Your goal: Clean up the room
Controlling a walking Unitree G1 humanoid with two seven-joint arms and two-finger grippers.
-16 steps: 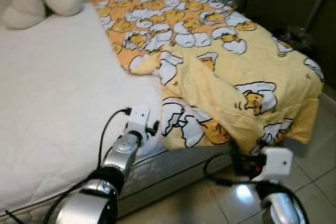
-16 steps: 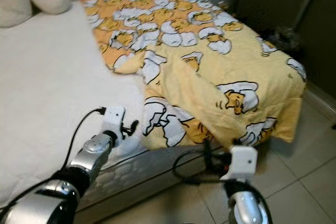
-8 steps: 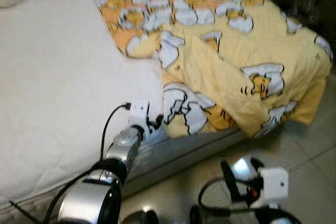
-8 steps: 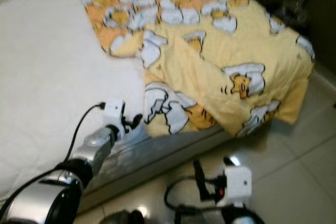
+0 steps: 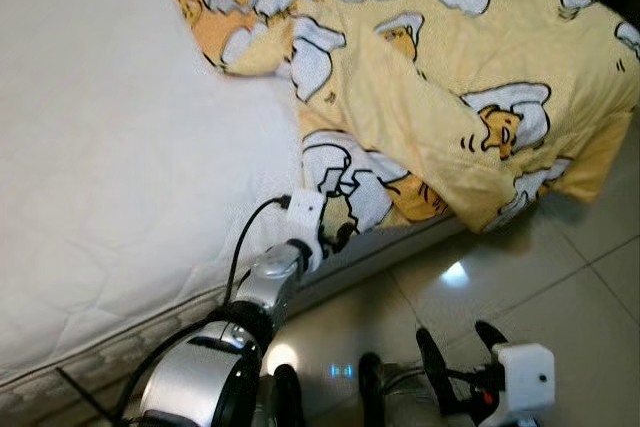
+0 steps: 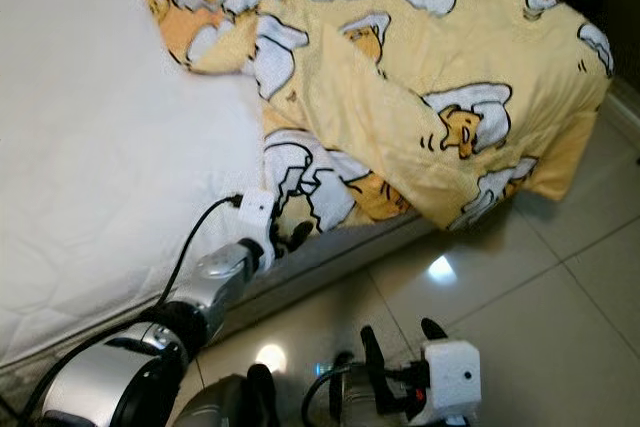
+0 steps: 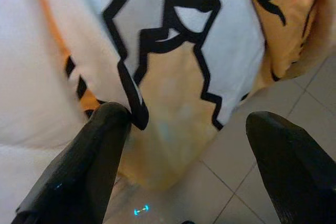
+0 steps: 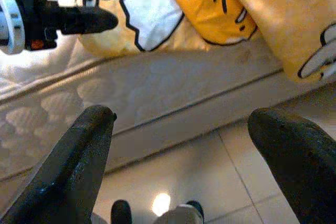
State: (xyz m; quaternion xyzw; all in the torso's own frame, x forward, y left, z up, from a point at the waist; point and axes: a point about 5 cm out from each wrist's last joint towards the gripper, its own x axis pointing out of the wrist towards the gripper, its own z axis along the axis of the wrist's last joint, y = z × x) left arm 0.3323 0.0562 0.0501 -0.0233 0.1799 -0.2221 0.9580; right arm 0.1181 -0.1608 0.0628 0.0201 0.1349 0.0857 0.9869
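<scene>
Yellow blanket (image 5: 450, 77) with a cartoon print, rumpled over the right part of the white mattress (image 5: 110, 147), one corner drooping over the bed's edge toward the tiled floor (image 5: 540, 277). Left gripper (image 5: 335, 237) up at that hanging corner, right at the mattress edge. From the head views, hard to judge how its fingers stand; from the left wrist view, fingers (image 7: 89, 166) plainly spread wide, the blanket's white-and-orange print just ahead between them (one tip touching or nearly touching the fabric, nothing pinched). Right gripper (image 6: 395, 347) high over the floor, well apart from the bed, fingers parted and empty. From the right wrist view, the quilted side of the mattress (image 8: 173, 93), the blanket's overhang above it, and the left gripper's black fingers (image 8: 79, 19) pointing at the cloth.
</scene>
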